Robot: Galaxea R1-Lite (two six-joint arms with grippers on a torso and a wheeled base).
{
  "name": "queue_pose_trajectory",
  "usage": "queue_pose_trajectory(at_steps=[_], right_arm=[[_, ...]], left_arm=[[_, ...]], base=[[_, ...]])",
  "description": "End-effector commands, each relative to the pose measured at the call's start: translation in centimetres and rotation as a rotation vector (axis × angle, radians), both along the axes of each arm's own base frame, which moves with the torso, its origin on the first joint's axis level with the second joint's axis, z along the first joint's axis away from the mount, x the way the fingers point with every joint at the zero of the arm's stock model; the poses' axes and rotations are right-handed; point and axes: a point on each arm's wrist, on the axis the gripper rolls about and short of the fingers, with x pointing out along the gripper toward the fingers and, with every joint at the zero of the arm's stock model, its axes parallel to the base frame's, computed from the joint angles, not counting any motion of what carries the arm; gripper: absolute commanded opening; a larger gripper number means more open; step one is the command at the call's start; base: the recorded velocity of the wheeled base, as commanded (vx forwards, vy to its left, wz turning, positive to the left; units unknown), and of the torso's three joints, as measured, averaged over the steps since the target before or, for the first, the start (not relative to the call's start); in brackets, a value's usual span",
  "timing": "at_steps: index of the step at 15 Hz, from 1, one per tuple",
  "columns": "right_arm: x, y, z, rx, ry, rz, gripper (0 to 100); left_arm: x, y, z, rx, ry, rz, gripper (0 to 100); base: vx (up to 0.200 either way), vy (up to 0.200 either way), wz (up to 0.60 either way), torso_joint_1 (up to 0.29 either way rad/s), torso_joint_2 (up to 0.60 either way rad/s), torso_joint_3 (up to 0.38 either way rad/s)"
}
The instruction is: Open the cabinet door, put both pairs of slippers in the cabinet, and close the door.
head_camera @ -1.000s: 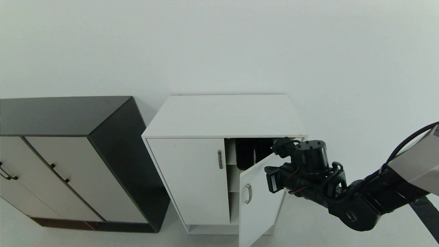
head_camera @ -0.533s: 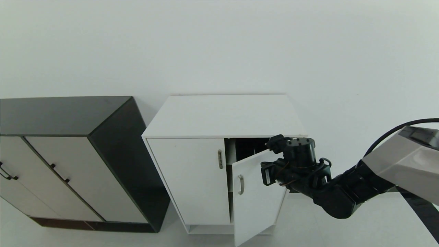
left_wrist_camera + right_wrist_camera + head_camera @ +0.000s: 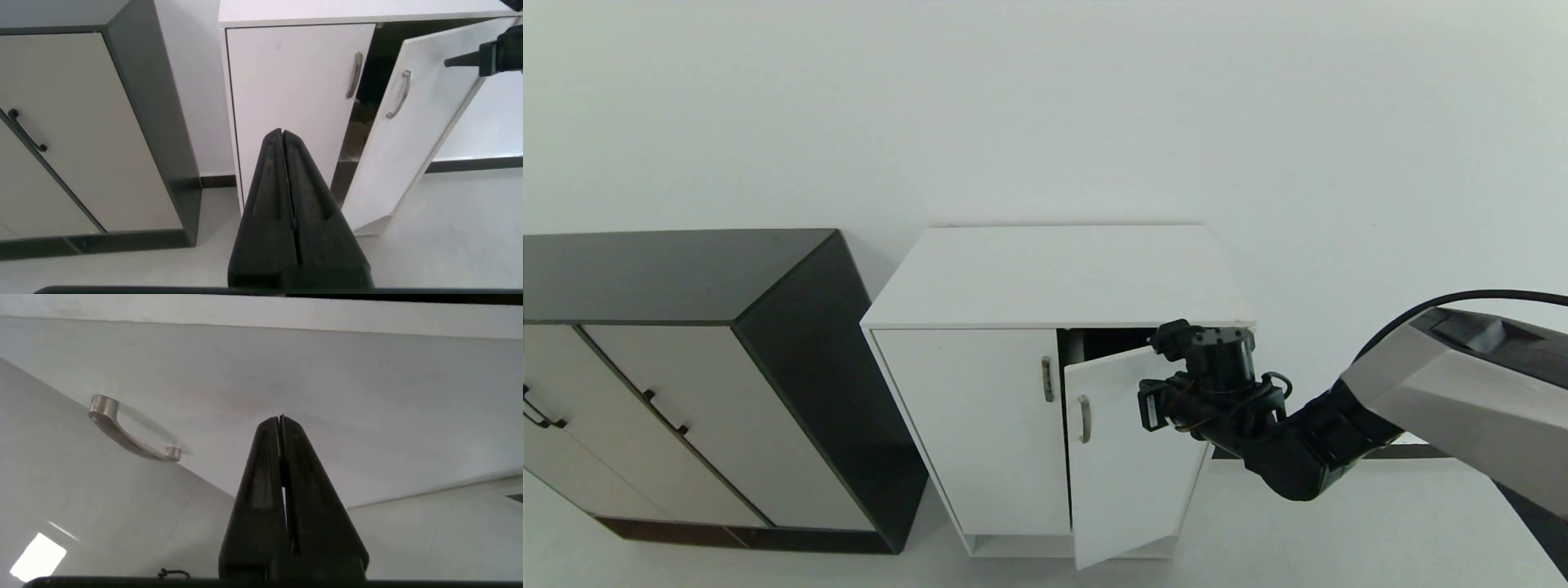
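Pressing right gripper (image 3: pixel 1164 336), fingers together, at upper face of cabinet door (image 3: pixel 1127 457), ajar on white cabinet (image 3: pixel 1054 278). Holding left gripper (image 3: pixel 282 133) back, fingers together. Risk: sliding off over door top, leaving gap. Can't make out slippers inside.

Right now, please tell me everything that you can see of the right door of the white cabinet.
The right door is a flat white panel, like laminated board, with a curved metal handle upright near its free edge. Hinged on the right, it stands ajar, with a dark gap behind its top. The right gripper, shut, seems to press its outer face near the top.
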Motion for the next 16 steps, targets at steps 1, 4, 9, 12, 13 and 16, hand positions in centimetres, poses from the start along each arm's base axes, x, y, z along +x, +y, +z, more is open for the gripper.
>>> queue_pose_trajectory(at_steps=[1,4,9,12,13,16], right_arm=[[0.6,0.2,-0.6,-0.001,0.001,-0.003,0],[1.6,0.2,-1.3,-0.002,0.002,-0.017,0],[3.7,-0.5,-1.8,0.011,-0.019,-0.054,0],[4.8,-0.8,-2.2,0.015,-0.026,-0.072,0],[5.0,-0.9,-2.3,0.017,-0.03,-0.075,0],[5.4,-1.0,-2.5,0.017,-0.03,-0.081,0]], left_arm=[[0.0,0.0,0.0,0.0,-0.001,0.0,0],[0.0,0.0,0.0,0.0,-0.001,0.0,0],[0.0,0.0,0.0,0.0,-0.001,0.0,0],[0.0,0.0,0.0,0.0,-0.001,0.0,0],[0.0,0.0,0.0,0.0,-0.001,0.0,0],[0.0,0.0,0.0,0.0,-0.001,-0.002,0]], base=[[0.0,0.0,0.0,0.0,0.0,0.0],[0.0,0.0,0.0,0.0,0.0,0.0],[0.0,0.0,0.0,0.0,0.0,0.0],[0.0,0.0,0.0,0.0,0.0,0.0],[0.0,0.0,0.0,0.0,0.0,0.0],[0.0,0.0,0.0,0.0,0.0,0.0]])
